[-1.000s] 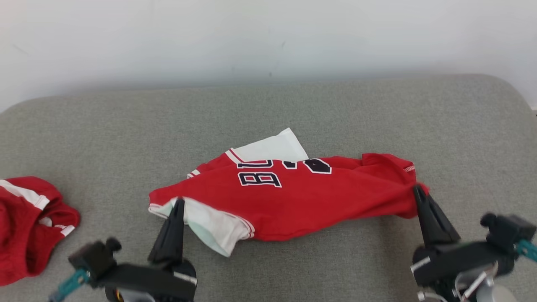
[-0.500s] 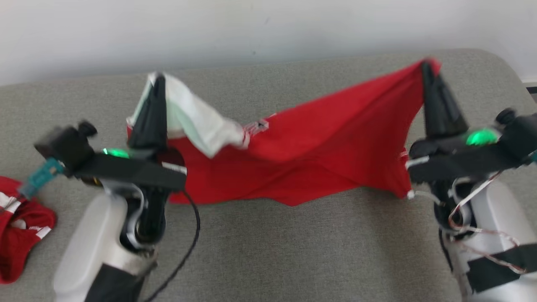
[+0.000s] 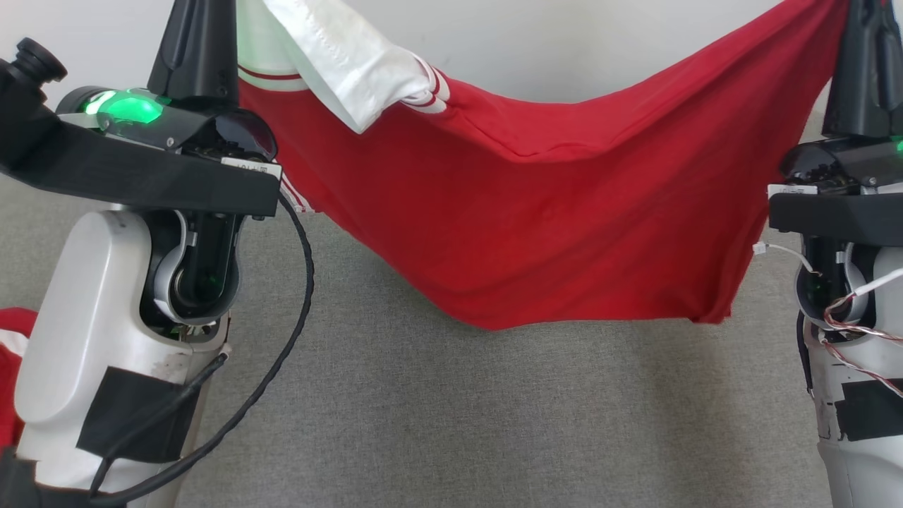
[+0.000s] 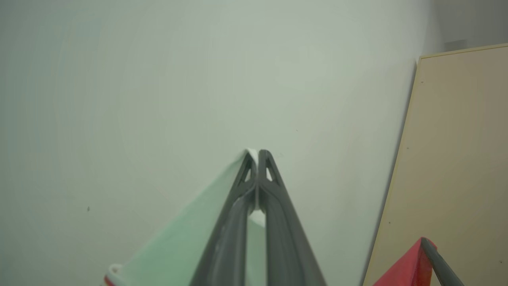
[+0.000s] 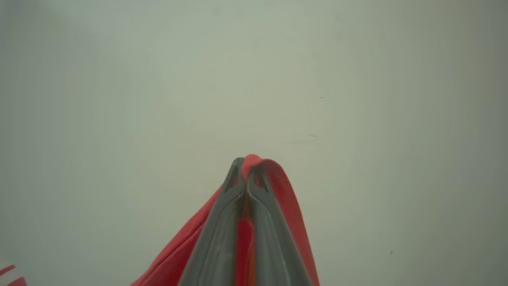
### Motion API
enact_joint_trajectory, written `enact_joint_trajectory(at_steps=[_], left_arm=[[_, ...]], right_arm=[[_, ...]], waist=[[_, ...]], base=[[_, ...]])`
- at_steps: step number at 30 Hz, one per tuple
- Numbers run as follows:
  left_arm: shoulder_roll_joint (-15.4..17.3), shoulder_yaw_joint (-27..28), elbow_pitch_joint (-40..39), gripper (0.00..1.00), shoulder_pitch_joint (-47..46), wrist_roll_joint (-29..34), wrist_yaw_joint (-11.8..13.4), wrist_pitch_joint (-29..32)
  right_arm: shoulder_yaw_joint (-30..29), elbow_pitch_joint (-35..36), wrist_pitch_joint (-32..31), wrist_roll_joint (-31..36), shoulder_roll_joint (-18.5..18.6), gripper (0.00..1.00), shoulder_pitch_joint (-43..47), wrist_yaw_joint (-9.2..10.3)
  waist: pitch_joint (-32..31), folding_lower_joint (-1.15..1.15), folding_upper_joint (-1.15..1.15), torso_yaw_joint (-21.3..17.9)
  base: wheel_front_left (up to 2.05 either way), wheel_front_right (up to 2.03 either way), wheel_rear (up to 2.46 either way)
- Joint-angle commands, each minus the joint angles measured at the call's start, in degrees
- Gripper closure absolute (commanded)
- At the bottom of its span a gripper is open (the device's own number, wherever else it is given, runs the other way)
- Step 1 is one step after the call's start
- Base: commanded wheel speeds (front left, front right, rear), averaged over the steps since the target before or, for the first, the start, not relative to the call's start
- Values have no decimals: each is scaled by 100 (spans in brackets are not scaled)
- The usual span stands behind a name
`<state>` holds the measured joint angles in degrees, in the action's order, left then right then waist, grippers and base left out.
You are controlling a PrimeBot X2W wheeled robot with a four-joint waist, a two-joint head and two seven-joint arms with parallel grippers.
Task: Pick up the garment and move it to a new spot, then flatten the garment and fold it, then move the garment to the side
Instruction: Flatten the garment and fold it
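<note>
The garment (image 3: pixel 536 212) is a red jersey with a white sleeve (image 3: pixel 353 70), and it hangs stretched in the air between my two grippers, above the grey cushion. My left gripper (image 4: pixel 258 153) is shut on the white sleeve end (image 4: pixel 186 242); its dark fingers (image 3: pixel 201 49) rise past the top left of the head view. My right gripper (image 5: pixel 246 163) is shut on a red corner of the cloth (image 5: pixel 285 190); its fingers (image 3: pixel 864 63) stand at the top right. The jersey's lower edge sags in the middle.
A grey upholstered surface (image 3: pixel 451 423) lies below, with a white wall behind it. A second red and white garment (image 3: pixel 10 353) sits at the far left edge. A black cable (image 3: pixel 296 303) loops off my left arm. A tan board (image 4: pixel 456 159) leans against the wall.
Both grippers have risen with the garment, lifting it off the cushion until it hangs spread between them. The head view has shifted as well.
</note>
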<state>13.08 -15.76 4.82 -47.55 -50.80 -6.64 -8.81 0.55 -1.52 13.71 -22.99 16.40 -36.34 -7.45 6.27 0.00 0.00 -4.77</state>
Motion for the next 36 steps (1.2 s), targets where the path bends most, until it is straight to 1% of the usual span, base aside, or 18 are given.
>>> enact_joint_trajectory(at_steps=[1,6,9,11,13,18,21,25,28,31,33,36], left_arm=[[13,-11,-37,100,-64,-71,-38,34],[-19,-42,-90,100,-109,-60,58,116],[-84,-59,38,100,-183,-157,44,145],[-48,-116,203,100,-273,-106,15,155],[-95,-147,397,100,-390,-111,9,76],[-56,-106,921,100,-955,83,-47,-264],[-1,-79,1178,100,-1354,344,-46,-455],[0,25,1314,100,-1881,626,-78,-608],[-101,240,1181,100,-2162,871,-93,-643],[-309,471,768,100,-2227,1167,-83,-636],[-355,429,472,100,-2128,1326,-85,-638],[-380,348,298,100,-1900,1327,-86,-639]], right_arm=[[-31,40,30,50,-15,100,45,-5],[-73,108,-91,85,-27,100,155,-5],[-8,29,-172,105,-47,100,107,-5],[58,-53,-233,154,-62,100,10,-5],[140,-222,-259,100,-75,100,-171,-5],[415,-752,-174,19,-122,100,-799,-5],[579,-1111,-77,19,-174,100,-1266,-5],[602,-1543,69,144,-234,100,-1885,-5],[411,-1718,145,330,-299,100,-2262,-5],[123,-1521,148,593,-369,100,-2521,-5],[9,-1323,139,789,-432,100,-2482,-5],[-39,-1204,140,933,-470,100,-2336,-5]], waist=[[-21,0,0,-6],[-4,0,0,-58],[79,0,0,-108],[180,0,0,-151],[310,0,0,-198],[703,0,0,-318],[929,0,0,-388],[1228,0,0,-441],[1372,0,0,-443],[1501,0,0,-413],[1563,0,0,-383],[1602,0,0,-354]], base=[[0,0,0],[0,0,0],[0,0,0],[0,0,0],[0,0,0],[0,0,0],[0,0,0],[0,0,0],[0,0,0],[0,0,0],[0,0,0],[0,0,0]])
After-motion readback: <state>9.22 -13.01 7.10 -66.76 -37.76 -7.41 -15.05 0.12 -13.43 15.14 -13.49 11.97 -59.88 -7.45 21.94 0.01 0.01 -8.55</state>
